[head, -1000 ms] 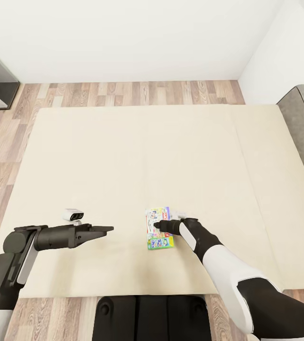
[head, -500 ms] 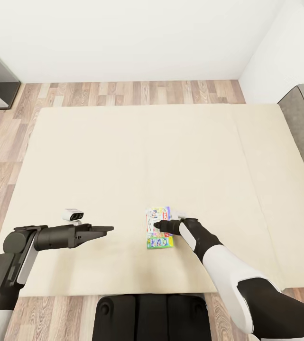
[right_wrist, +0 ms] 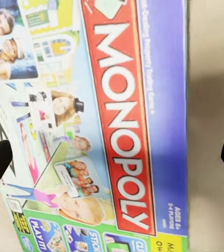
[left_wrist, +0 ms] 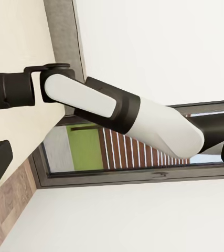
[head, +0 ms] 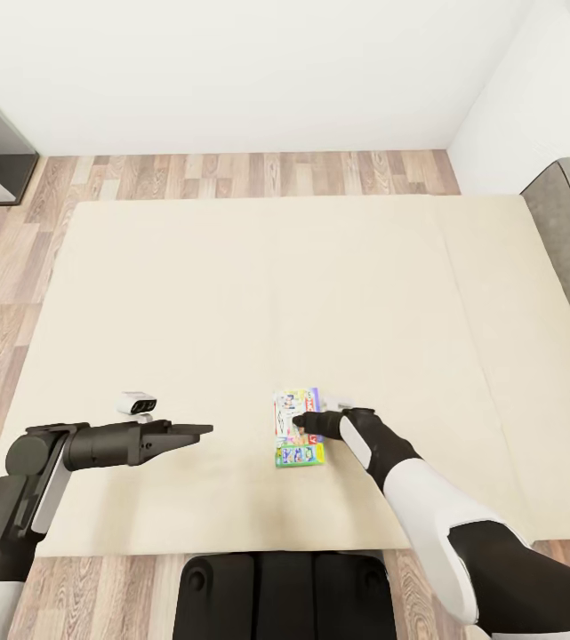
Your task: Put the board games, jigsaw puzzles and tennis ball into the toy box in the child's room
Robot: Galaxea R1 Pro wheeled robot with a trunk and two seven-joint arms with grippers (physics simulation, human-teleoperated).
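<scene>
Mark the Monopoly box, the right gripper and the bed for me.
Monopoly box (right_wrist: pixel 125 121), right wrist view, on the red logo band.
Right gripper (head: pixel 302 421), head view, at its fingertips.
Bed (head: pixel 258 293), head view, bare beige mattress.

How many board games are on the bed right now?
1. The Monopoly board game lies flat on the bed near its front edge, directly under the right gripper. A second could sit outside the camera views.

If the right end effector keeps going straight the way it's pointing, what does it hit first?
Most likely the board game lying flat on the bed; the right end effector looks straight down at it, fingertips spread.
</scene>
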